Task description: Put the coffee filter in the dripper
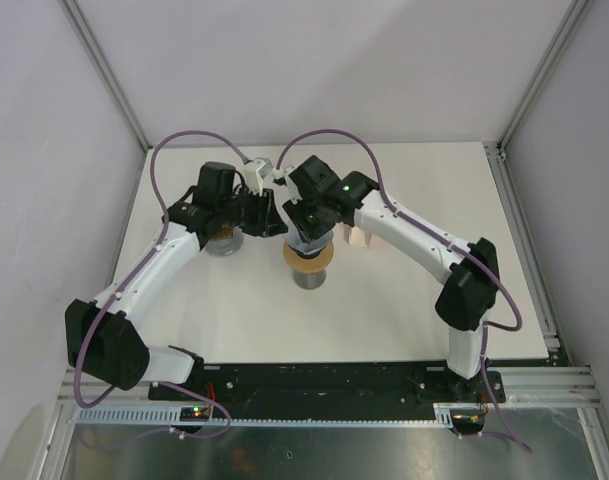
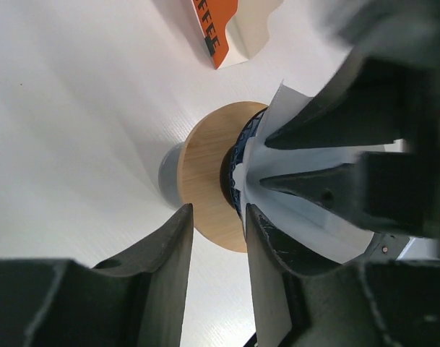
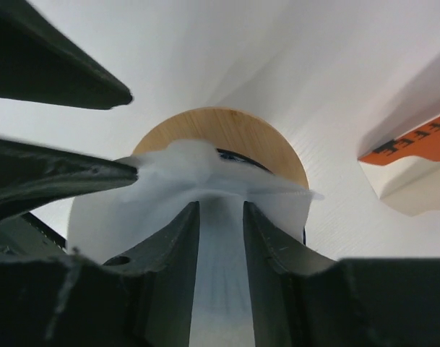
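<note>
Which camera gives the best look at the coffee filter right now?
Left wrist: the coffee filter shows from the side, fanned out against the dripper. Right wrist shows it close but blurred; from the top the arms hide it.

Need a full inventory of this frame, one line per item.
white paper coffee filter: 1, white, at the dripper's mouth, between both pincers
dripper with round wooden collar: 1, wood over a grey base, table centre
orange-and-cream carton: 1, on the table beside the dripper
grey round container: 1, partly hidden under the left arm
white table: 1, white, under everything
left pincer: 1, black, mostly shut, at the filter's edge
right pincer: 1, black, open, over the filter
</note>
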Robot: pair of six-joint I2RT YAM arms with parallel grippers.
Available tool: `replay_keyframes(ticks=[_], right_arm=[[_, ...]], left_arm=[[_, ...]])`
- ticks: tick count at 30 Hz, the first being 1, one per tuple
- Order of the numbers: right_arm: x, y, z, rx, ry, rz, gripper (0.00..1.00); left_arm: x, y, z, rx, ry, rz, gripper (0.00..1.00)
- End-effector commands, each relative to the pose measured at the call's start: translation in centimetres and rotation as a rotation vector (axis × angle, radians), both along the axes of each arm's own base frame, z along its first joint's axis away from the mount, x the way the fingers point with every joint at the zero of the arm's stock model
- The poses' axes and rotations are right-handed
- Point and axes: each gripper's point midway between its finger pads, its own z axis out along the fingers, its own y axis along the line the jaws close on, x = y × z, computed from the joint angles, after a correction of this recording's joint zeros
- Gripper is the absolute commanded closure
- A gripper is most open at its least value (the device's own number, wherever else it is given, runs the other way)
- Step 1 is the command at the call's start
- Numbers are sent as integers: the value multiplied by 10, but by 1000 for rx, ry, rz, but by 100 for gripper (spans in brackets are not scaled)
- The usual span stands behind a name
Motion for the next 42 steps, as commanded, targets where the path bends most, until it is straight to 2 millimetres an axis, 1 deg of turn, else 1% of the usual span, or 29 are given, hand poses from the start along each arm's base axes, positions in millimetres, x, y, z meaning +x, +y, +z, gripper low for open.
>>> replay_keyframes(ticks=[1, 4, 7, 8, 9, 11, 12, 13, 14, 18, 23, 29, 36, 40, 42], right_arm=[[8, 4, 82, 221, -210, -12, 63], [6, 0, 93, 267, -251, -16, 60], [7, -12, 100, 270, -287, -59, 57], [8, -16, 99, 264, -294, -78, 55], [10, -23, 101, 257, -307, -115, 52], [15, -39, 96, 227, -325, -199, 45], [17, -45, 90, 214, -323, -231, 43], [18, -48, 88, 225, -315, -249, 41], [19, -51, 80, 228, -298, -261, 40], [16, -51, 58, 244, -230, -265, 38], [15, -44, 40, 253, -193, -244, 37], [16, -40, 20, 225, -155, -238, 38], [19, -46, 12, 209, -138, -249, 38], [18, -46, 12, 214, -128, -236, 38], [17, -43, 15, 225, -126, -223, 38]], left_arm=[[-2, -1, 0, 4, -14, -2, 60], [-2, -1, 1, 10, -23, -3, 60], [-2, -1, 0, 16, -26, -2, 60], [-3, -1, -1, 17, -24, -3, 60], [-3, -1, -1, 17, -26, -2, 60], [-3, -1, 0, 18, -28, -3, 60], [-3, -1, 1, 18, -33, -4, 60], [-3, -1, 1, 20, -36, -4, 60], [-4, -2, 1, 22, -39, -8, 60], [-6, -2, -2, 31, -42, -14, 60], [-6, -1, -5, 43, -46, -17, 59], [4, 8, -9, 98, -72, 25, 59], [3, 7, -6, 96, -89, 13, 59], [2, 7, -6, 97, -93, 9, 59], [2, 7, -3, 95, -103, 8, 57]])
